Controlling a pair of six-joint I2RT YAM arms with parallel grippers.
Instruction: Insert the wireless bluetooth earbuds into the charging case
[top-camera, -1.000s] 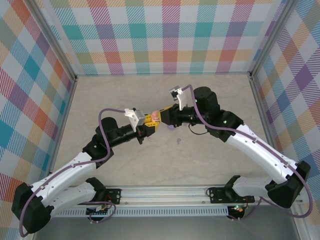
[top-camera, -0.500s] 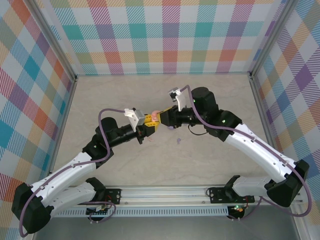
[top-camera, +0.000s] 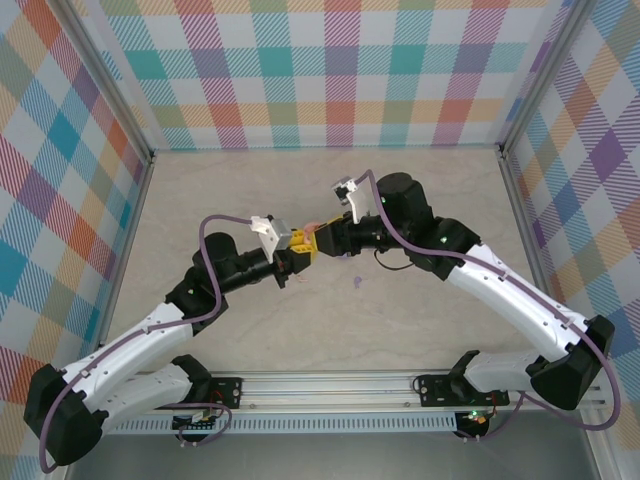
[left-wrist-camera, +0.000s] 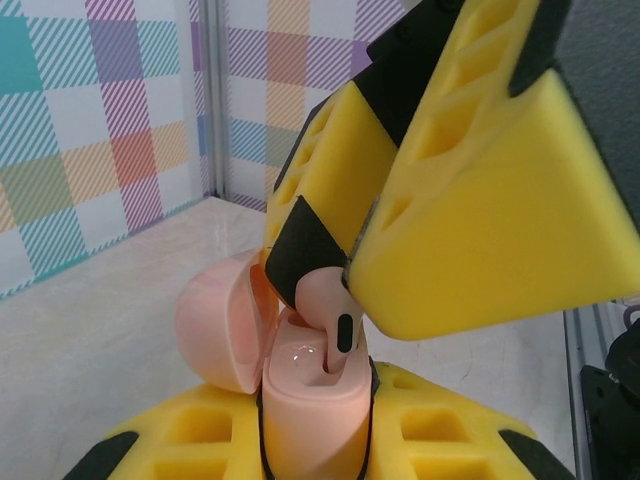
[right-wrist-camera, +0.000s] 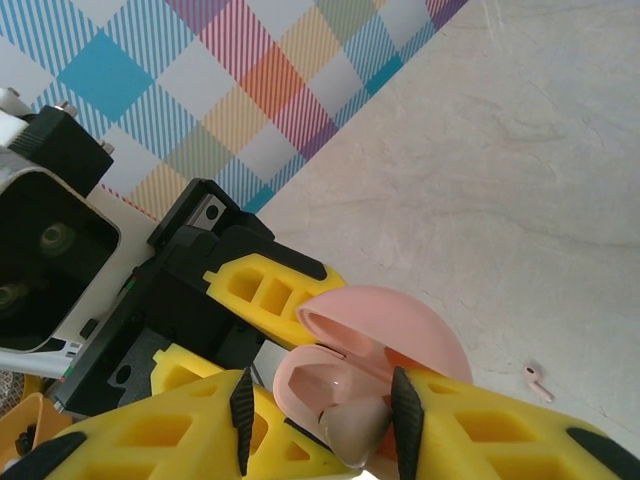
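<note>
The pink charging case (left-wrist-camera: 315, 405) stands upright with its lid (left-wrist-camera: 215, 335) swung open, and my left gripper (left-wrist-camera: 315, 445) is shut on its body. A pale pink earbud (left-wrist-camera: 330, 315) stands stem-down in one of the case's wells. My right gripper (right-wrist-camera: 320, 420) hangs over the case (right-wrist-camera: 320, 385); its jaws stand apart around the earbud (right-wrist-camera: 355, 435), with a gap on one side. From above, both grippers meet at mid-table, left gripper (top-camera: 298, 252) and right gripper (top-camera: 322, 238), with the case (top-camera: 310, 232) between them.
A second pink earbud (right-wrist-camera: 536, 381) lies loose on the beige table. A small purple bud (top-camera: 356, 283) lies just right of the grippers, and another purple item (top-camera: 343, 256) sits under the right wrist. Checked walls (top-camera: 320, 70) enclose the table on three sides.
My right gripper's jaws have widened around the earbud and the arm has shifted slightly left. The left gripper still holds the case in the same place.
</note>
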